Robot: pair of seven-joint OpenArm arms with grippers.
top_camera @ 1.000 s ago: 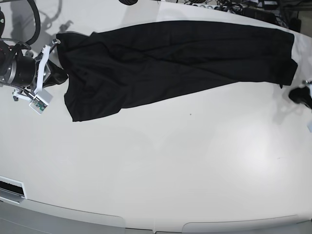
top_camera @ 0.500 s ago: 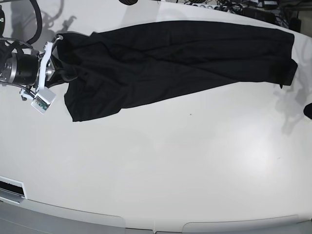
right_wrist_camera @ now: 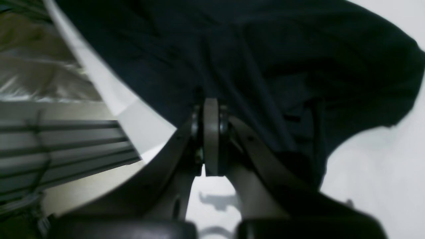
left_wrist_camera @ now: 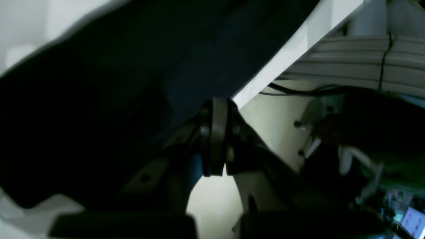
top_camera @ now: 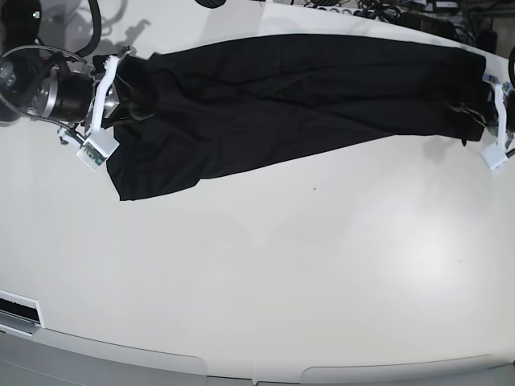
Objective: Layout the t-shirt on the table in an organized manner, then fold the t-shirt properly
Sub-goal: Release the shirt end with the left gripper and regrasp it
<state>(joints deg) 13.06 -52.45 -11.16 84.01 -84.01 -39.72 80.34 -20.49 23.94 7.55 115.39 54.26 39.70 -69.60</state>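
Note:
The black t-shirt [top_camera: 298,96] lies stretched in a long band across the far part of the white table [top_camera: 282,265]. At its left end, my right gripper [top_camera: 138,90] is shut, empty, above the fabric. In the right wrist view, the t-shirt [right_wrist_camera: 265,59] lies below the closed tips of that right gripper [right_wrist_camera: 211,101]. My left gripper [top_camera: 473,106] is at the shirt's right end. In the left wrist view the left gripper [left_wrist_camera: 215,103] is shut, its tips at the edge of the t-shirt [left_wrist_camera: 116,83], and no cloth shows between the pads.
Cables and clutter [top_camera: 386,10] lie beyond the table's far edge, with a dark round object [top_camera: 213,3] at the top. A slotted fitting [top_camera: 18,310] sits at the front left corner. The curved front edge [top_camera: 346,371] runs along the bottom.
My right gripper moved a little to the right, above the shirt's left end. My left arm came in from the right edge to the shirt's right end.

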